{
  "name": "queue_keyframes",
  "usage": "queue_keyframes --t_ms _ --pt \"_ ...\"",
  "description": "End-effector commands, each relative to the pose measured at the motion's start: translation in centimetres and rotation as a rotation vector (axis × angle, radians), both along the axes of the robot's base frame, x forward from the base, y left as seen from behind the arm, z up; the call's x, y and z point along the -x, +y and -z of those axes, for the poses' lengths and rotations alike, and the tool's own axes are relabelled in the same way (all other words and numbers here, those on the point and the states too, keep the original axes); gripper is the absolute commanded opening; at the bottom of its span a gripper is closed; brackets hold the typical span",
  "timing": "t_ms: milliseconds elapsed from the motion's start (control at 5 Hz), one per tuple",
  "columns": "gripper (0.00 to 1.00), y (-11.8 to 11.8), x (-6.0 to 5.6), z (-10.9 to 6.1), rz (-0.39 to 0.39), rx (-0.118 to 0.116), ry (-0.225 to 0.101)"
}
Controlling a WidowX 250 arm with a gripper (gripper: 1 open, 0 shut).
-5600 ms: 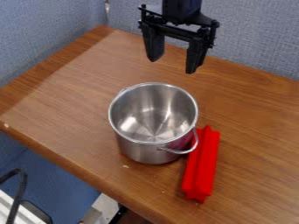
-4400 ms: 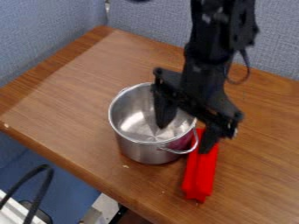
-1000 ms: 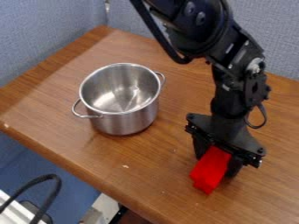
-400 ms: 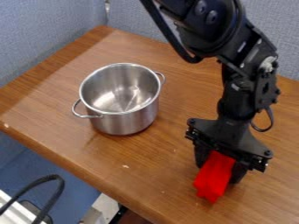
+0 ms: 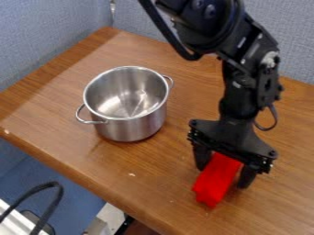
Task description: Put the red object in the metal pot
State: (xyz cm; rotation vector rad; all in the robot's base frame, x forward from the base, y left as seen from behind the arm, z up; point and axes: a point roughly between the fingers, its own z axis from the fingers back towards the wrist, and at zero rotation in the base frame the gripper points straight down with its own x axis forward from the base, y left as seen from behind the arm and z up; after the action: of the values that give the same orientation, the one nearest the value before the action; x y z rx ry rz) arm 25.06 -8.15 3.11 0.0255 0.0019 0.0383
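While the metal pot (image 5: 127, 101) sits well apart on the wooden table (image 5: 50, 101), we should pinch the red object (image 5: 216, 179) across its middle and hold firmly. Our arm points straight down, and the gripper (image 5: 229, 166) is spread wide around the red object near the table's edge.

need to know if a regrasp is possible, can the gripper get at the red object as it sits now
Probably yes. The gripper points down right over the red object, jaws open on either side of its upper end. Nothing lies between them, and the metal pot stands well off to the left.
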Motion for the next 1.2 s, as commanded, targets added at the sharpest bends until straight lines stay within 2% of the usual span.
queue_keyframes --t_ms 0,200,600,1000 --pt "1.0 0.0 -0.8 -0.8 0.01 0.014 -0.043" --pt "0.0 -0.1 -0.9 -0.2 0.017 0.015 -0.04" --pt "0.0 0.0 -0.7 0.5 -0.027 0.002 -0.034" --pt "0.0 0.8 -2.5 1.2 0.001 -0.005 -0.03"
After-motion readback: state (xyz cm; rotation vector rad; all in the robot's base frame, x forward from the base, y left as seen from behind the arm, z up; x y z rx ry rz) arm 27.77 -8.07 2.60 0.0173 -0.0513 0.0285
